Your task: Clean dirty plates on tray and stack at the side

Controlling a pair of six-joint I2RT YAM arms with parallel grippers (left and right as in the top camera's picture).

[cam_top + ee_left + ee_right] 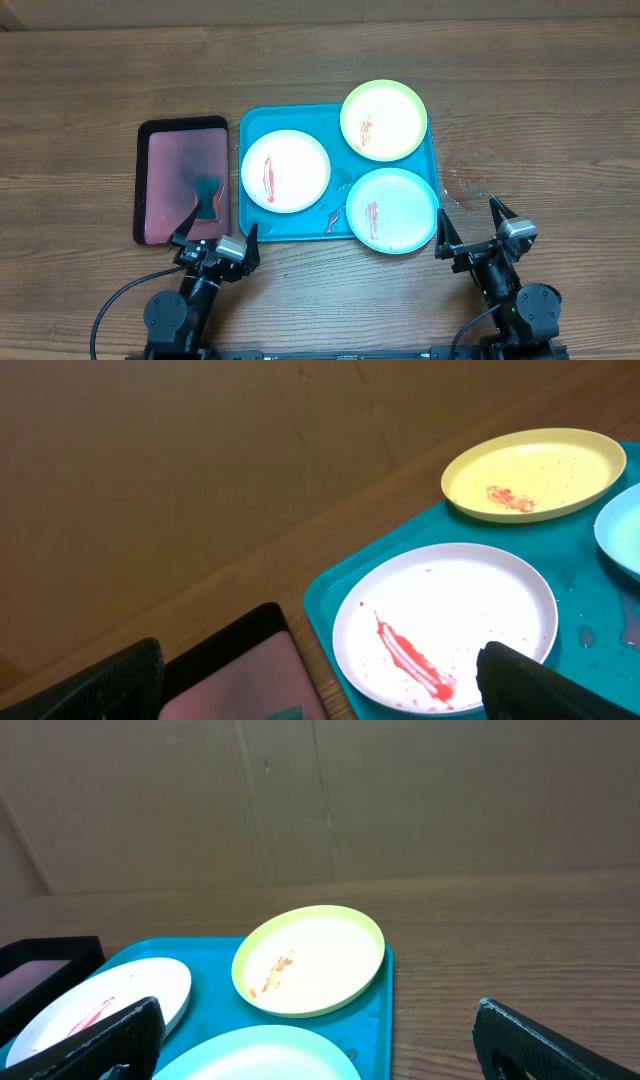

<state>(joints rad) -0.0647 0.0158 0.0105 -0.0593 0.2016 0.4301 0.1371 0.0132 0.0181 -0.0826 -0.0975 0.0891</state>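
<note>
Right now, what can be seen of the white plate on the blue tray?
The white plate is round, shallow and looks like plastic, with a low raised rim. It lies flat, right side up, on the left part of the turquoise tray. A long red smear runs across its left half, with small red specks around it. Nothing but the tray appears to touch it.

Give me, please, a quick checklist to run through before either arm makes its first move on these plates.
1. Left end effector open, holding nothing: ok.
2. Right end effector open, holding nothing: ok.
3. White plate, yellow-green plate, mint plate on turquoise tray: ok; the last two overhang its rim.
4. Plates clean: not ok, each bears red smears.
5. Dark item in black-rimmed tray is a wiper: cannot tell.
</note>
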